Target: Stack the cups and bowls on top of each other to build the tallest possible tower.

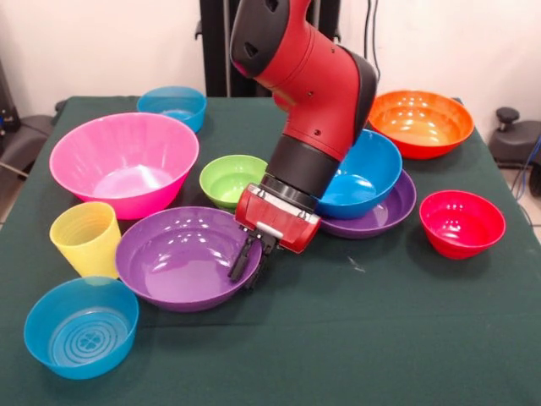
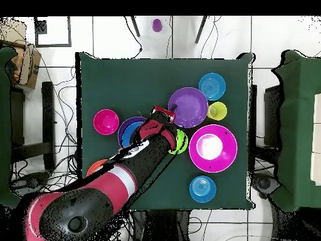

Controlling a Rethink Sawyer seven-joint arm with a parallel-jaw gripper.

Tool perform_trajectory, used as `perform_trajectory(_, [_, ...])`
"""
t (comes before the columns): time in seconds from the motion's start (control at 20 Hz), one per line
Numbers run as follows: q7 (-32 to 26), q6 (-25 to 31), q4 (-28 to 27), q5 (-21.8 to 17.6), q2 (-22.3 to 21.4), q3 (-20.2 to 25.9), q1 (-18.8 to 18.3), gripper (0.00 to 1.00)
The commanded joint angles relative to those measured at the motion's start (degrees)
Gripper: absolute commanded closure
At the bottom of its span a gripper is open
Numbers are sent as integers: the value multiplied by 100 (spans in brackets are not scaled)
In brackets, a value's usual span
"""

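My gripper (image 1: 245, 266) hangs at the right rim of the near wide purple bowl (image 1: 173, 262), which rests on the table; in the overhead view the gripper (image 2: 168, 114) is at that bowl's (image 2: 188, 107) edge. A ribbed yellow cup (image 1: 86, 239) stands left of the bowl. Around it are a large pink bowl (image 1: 127, 165), a green bowl (image 1: 230, 179), and two translucent blue bowls (image 1: 80, 326) (image 1: 173, 106). A blue bowl (image 1: 363, 173) sits inside the second purple bowl (image 1: 385, 213). An orange bowl (image 1: 420, 123) and a red bowl (image 1: 462, 222) stand at the right.
The arm (image 1: 313, 93) leans over the table's middle, above the green and blue bowls. A small purple thing (image 2: 157, 25), perhaps the purple cup, lies off the table beyond its near edge. Bare green cloth (image 1: 363, 338) shows at the front right.
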Motion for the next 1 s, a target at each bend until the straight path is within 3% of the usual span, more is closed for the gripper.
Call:
perform_trajectory(0.05, [241, 67, -290, -324, 225, 1291, -320, 100])
perform_trajectory(0.35, [202, 131, 2, -639, -144, 1504, -438, 100])
perform_trajectory(0.55, [108, 320, 232, -1056, -562, 1887, -680, 100])
perform_trajectory(0.65, [15, 518, 544, -1375, -1052, 2157, -852, 100])
perform_trajectory(0.85, [-313, 1245, 1567, -1976, -2707, 2782, -1288, 100])
perform_trajectory(1.0, [-801, 1998, 2188, -2219, -3889, 3503, -1882, 100])
